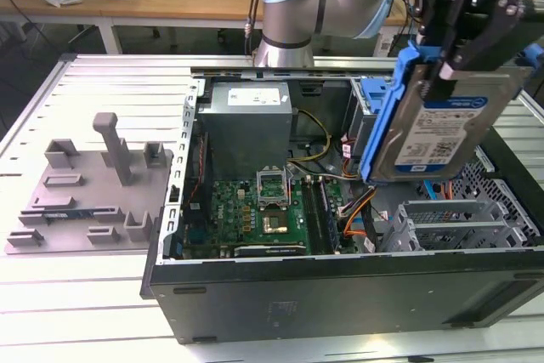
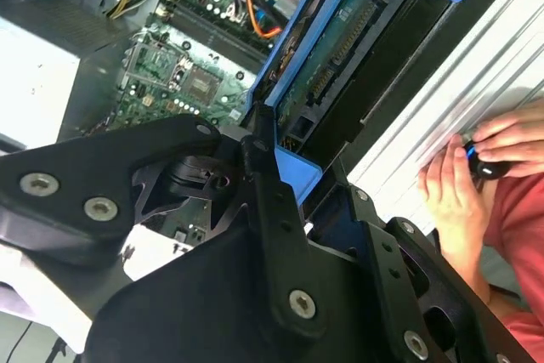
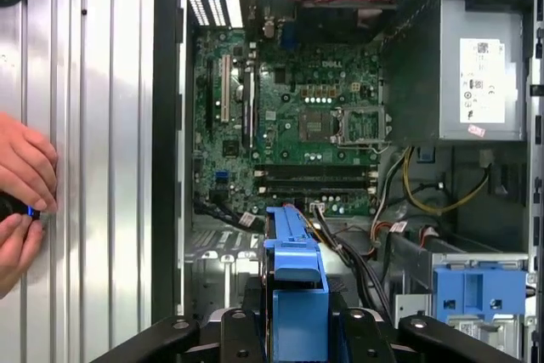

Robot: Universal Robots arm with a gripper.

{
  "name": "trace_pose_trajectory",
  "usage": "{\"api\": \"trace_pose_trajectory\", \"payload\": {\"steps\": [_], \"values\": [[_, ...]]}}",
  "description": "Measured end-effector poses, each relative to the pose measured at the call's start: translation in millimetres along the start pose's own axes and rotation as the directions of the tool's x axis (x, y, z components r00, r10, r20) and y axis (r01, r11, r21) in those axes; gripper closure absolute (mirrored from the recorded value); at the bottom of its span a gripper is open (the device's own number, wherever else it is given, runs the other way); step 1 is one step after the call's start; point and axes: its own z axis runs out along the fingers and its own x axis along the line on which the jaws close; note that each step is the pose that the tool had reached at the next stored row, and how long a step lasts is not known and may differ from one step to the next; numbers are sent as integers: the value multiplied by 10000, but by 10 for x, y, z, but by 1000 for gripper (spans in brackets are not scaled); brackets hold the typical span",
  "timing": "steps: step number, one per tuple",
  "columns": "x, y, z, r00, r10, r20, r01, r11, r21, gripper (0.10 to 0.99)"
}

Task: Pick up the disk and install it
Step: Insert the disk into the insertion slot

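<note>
The disk (image 1: 442, 129), a silver-grey hard drive with a white-and-blue label and a blue frame, hangs tilted above the open computer case (image 1: 340, 286) at the exterior view's right. My gripper (image 1: 448, 70) is shut on its upper edge, black fingers on either side. In the second wrist view the disk (image 2: 340, 48) shows its green circuit side and blue frame beyond my gripper (image 2: 285, 172). In the first wrist view the disk (image 3: 293, 282) is seen edge-on, clamped in my gripper (image 3: 293, 325), above the case's lower area near the motherboard (image 3: 297, 116).
Inside the case are the motherboard (image 1: 268, 210), a grey power supply (image 1: 246, 121), a metal drive cage (image 1: 459, 223) and a blue latch (image 3: 480, 291). A grey fixture (image 1: 93, 189) lies at the exterior view's left. A person's hands (image 3: 21, 197) hold a small device beside the case.
</note>
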Motion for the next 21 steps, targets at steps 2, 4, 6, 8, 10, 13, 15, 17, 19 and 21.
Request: {"api": "trace_pose_trajectory", "payload": {"steps": [2,4,6,8,10,13,15,17,19,21], "values": [[38,-84,1,10000,-1,1,1,10000,0,722],[72,-152,1,10000,1,1,-1,10000,0,722],[104,-219,1,10000,0,0,0,10000,0,722],[137,-286,3,10000,-1,1,1,10000,0,722],[149,-336,5,10000,0,2,0,10000,0,722],[152,-421,13,10000,10,2,-10,10000,1,722],[153,-477,23,10000,66,0,-66,10000,0,722],[159,-486,29,9999,129,2,-129,9999,1,722],[167,-490,32,9998,180,3,-180,9998,1,722],[172,-492,34,9998,221,5,-221,9998,2,722]]}}
